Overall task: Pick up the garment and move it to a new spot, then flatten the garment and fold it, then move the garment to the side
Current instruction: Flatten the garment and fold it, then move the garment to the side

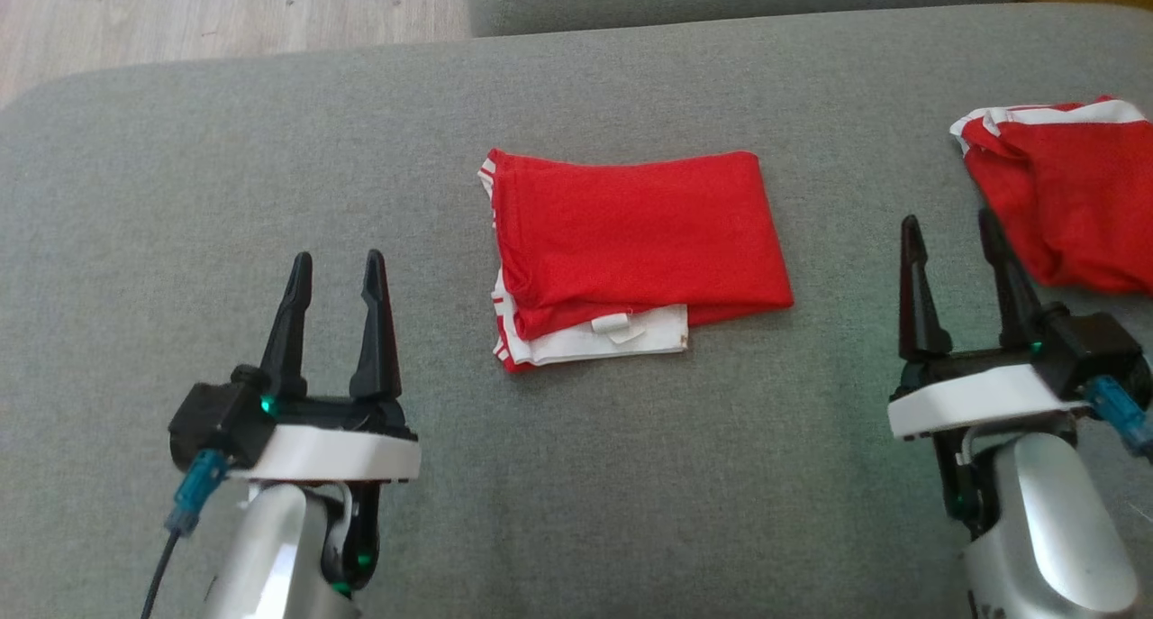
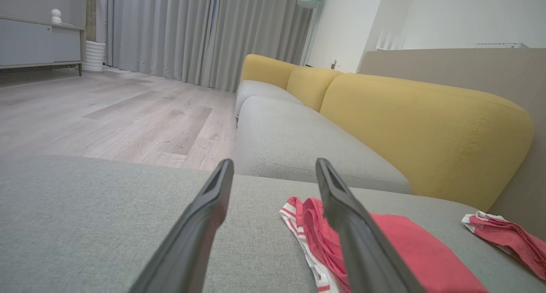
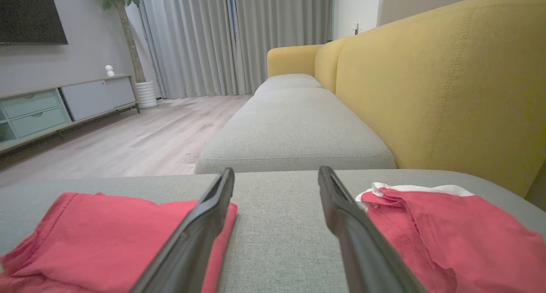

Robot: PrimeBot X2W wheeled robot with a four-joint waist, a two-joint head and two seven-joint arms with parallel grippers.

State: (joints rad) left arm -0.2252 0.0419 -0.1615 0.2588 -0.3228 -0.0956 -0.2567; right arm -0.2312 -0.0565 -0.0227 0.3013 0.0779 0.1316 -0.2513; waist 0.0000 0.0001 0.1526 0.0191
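Two pale forearms rise from the bottom of the head view, each ending in a gripper with its dark fingers spread apart and holding nothing. Left gripper sits low over the grey sofa cushion, well to the left of the folded red garment. Right gripper sits on the other side, so the garment lies between the two and a little farther up the cushion, touching neither.

That garment lies near the middle of the cushion as a rough rectangle, red on top, with a white layer showing along its near edge and a small white label on it. Red-and-white striped trim runs down its left side.

At the right edge of the cushion a second red garment lies rumpled, a white band along its far side, just beside the outer finger of the right gripper. Whether finger and cloth touch cannot be told.

Beyond the cushion, the left wrist view takes in another grey seat backed by yellow cushions, a pale wooden floor and long grey curtains. From the right wrist, a low cabinet stands along the far wall beside a potted plant
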